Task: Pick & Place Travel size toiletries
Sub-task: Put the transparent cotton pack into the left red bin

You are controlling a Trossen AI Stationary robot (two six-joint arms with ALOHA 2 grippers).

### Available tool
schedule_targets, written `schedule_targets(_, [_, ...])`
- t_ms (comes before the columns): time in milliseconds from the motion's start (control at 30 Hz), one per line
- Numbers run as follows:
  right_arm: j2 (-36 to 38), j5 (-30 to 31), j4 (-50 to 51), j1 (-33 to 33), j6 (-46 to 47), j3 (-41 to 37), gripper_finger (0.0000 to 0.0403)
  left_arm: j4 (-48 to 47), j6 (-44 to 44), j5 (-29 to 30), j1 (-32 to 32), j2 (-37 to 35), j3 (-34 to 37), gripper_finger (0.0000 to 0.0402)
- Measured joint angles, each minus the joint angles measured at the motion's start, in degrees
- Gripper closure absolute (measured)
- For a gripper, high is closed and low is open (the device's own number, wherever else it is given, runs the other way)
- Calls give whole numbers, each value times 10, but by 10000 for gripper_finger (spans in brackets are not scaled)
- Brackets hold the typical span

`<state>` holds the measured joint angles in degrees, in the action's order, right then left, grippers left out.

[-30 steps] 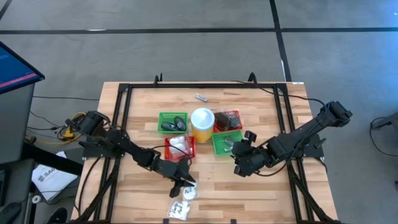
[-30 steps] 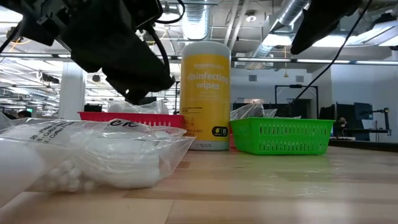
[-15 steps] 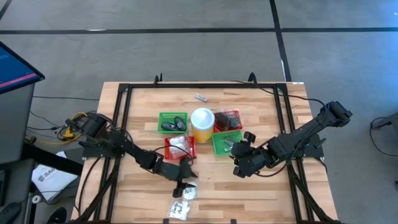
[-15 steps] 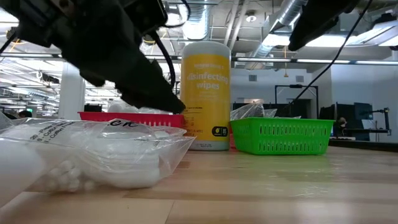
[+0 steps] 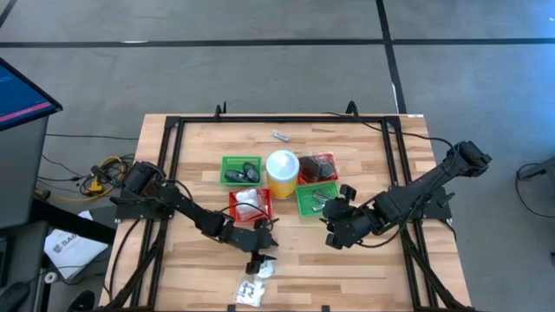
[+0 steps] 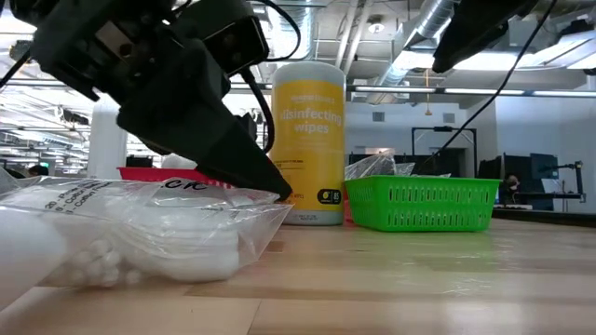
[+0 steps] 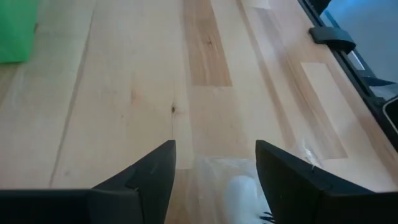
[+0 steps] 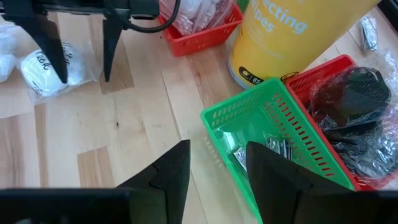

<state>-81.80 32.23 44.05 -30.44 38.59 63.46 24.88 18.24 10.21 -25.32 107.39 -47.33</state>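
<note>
Bag of white pieces (image 5: 263,269): lies on the table's (image 5: 381,277) near edge, right under the left gripper (image 5: 257,258); a printed packet (image 5: 249,292) lies just nearer the edge.
Left gripper: fingers wide apart, one either side of the bag's top, holding nothing.
Wrist view only: the clear bag (image 7: 239,186) shows between the two fingers (image 7: 152,174) with bare wood beyond.
Low view only: the bag (image 6: 140,233) fills the foreground, the gripper's tips (image 6: 265,181) just above its upper edge.
Right gripper (image 5: 334,236): hangs near the green basket (image 5: 314,201), fingers open, empty.
Green basket: small silvery pieces (image 8: 270,146).
Red basket (image 5: 320,168): dark pieces in a clear bag (image 8: 357,115).
Second red basket (image 5: 250,204): white bagged pieces.
Far green basket (image 5: 240,169): dark items.
Wipes can (image 5: 283,172): upright between the baskets.
</note>
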Motion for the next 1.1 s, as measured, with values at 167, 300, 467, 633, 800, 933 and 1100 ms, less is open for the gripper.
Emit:
schedule_targets(167, [0, 0, 0, -3, 0, 0, 257, -5, 0, 1, 3, 0, 0, 192])
schedule_targets(300, [0, 0, 0, -3, 0, 0, 259, -5, 2, -4, 3, 0, 0, 192])
schedule_targets(467, [0, 0, 0, -3, 0, 0, 262, -6, 5, -11, 3, 2, 0, 192])
schedule_targets(633, [0, 0, 0, -3, 0, 0, 260, -14, 15, -18, 2, 2, 0, 192])
schedule_targets(800, [0, 0, 0, -3, 0, 0, 264, -23, 17, -20, 2, 3, 1, 207])
schedule_targets(933, [0, 0, 0, -3, 0, 0, 268, -22, 17, -39, 2, 3, 1, 249])
schedule_targets(1100, [0, 0, 0, -3, 0, 0, 270, -23, 15, -57, 2, 3, 1, 332])
